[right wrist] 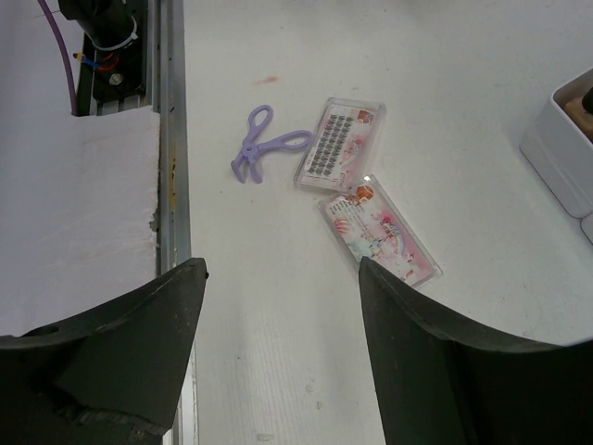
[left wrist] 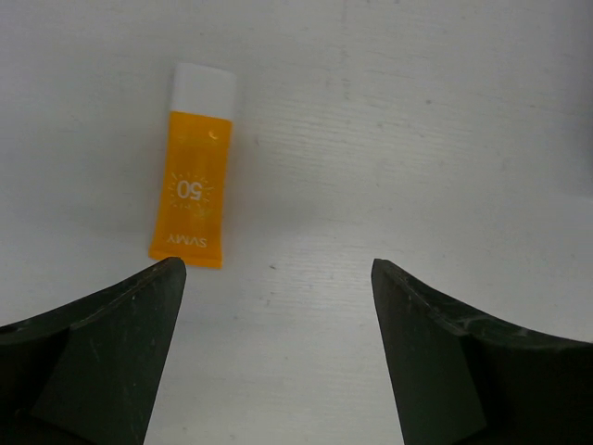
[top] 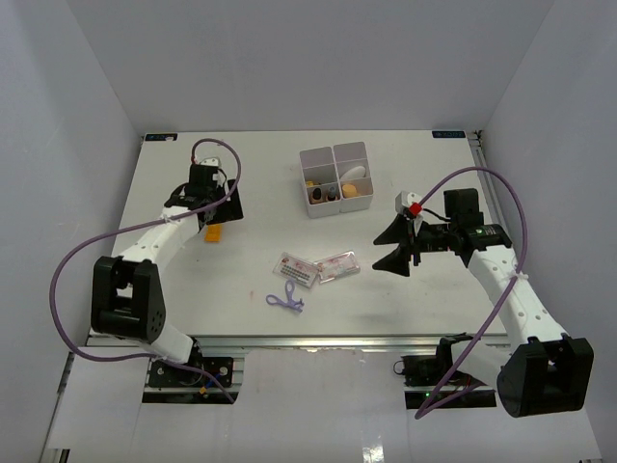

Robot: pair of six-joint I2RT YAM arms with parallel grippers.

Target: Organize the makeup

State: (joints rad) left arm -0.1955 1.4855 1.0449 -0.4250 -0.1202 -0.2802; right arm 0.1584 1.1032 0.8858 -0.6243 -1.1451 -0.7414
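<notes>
A yellow-orange tube (left wrist: 193,181) with a white cap lies flat on the table, just ahead of my left gripper's (left wrist: 276,269) left fingertip. That gripper is open with nothing between its fingers. From above, the tube (top: 213,233) sits beside the left gripper (top: 224,214). Two clear packets with pink-red print (right wrist: 340,144) (right wrist: 382,229) and a thin purple tool (right wrist: 264,144) lie ahead of my right gripper (right wrist: 283,264), which is open and empty above the table. In the top view the packets (top: 299,269) (top: 337,265) and the tool (top: 286,299) sit mid-table, left of the right gripper (top: 388,248).
A white six-compartment box (top: 318,159) stands at the back centre. It holds an orange sponge (top: 352,190), a white oval piece (top: 355,172) and other small items. The metal rail (right wrist: 170,139) of the table's near edge runs on the near side of the purple tool.
</notes>
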